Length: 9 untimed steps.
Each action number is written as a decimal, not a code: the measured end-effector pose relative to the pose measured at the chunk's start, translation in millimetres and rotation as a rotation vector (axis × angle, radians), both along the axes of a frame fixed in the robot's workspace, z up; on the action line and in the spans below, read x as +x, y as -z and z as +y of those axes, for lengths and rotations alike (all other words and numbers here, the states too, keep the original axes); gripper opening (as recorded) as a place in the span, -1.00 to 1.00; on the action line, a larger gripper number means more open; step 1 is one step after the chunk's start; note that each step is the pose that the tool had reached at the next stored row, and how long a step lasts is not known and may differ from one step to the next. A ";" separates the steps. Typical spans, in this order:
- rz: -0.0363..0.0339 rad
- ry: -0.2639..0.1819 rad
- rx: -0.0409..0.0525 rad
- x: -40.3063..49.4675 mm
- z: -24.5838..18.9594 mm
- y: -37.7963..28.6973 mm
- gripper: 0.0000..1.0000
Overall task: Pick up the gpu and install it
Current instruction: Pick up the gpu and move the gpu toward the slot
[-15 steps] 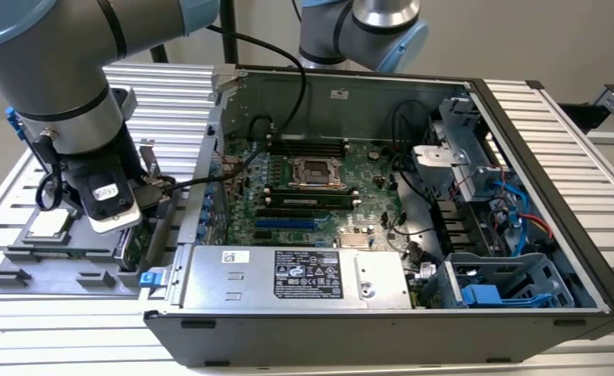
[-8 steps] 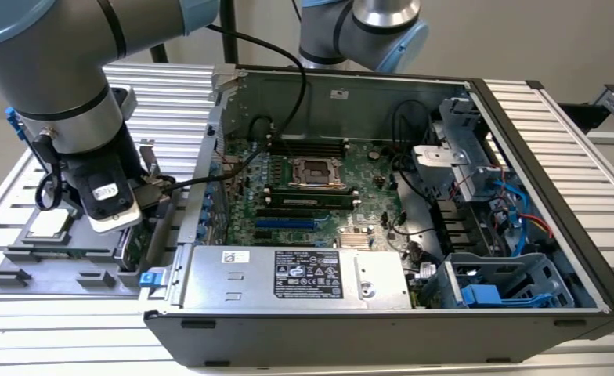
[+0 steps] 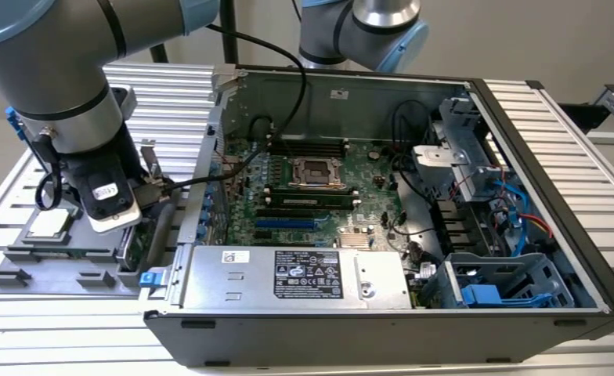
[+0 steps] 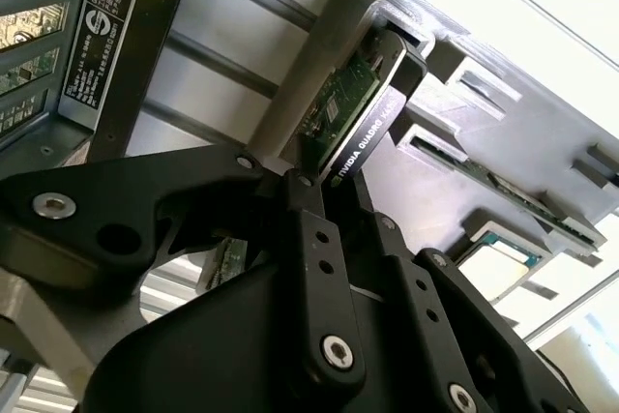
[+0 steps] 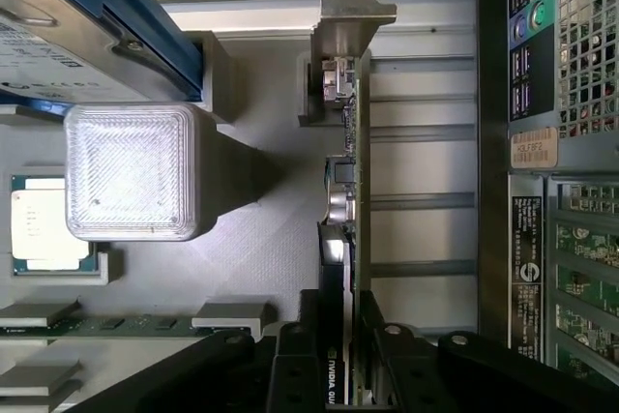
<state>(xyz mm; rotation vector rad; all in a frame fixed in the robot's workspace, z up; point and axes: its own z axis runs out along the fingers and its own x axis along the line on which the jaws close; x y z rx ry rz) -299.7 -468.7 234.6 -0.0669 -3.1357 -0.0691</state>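
The gpu (image 5: pixel 350 142), judged light, stiff and fragile, is pinched across its faces by the gripper (image 5: pixel 344 336), at nine o'clock of the computer case (image 3: pixel 391 337).

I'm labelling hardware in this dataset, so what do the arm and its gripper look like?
The arm is built of round silver-grey tubes with light blue caps at the joints; a black cable trails from its wrist. The gripper is matt black, its fingers flat linked bars pinned with silver bolts, with a white labelled block beside it.
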 end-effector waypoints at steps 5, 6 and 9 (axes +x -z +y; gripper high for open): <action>0.0000 0.000 0.0000 0.0 0.0 -1.2 -1.00; 0.0000 0.000 0.0000 0.0 0.0 -1.2 -1.00; 0.0001 0.000 -0.0001 0.0 0.0 -1.4 -1.00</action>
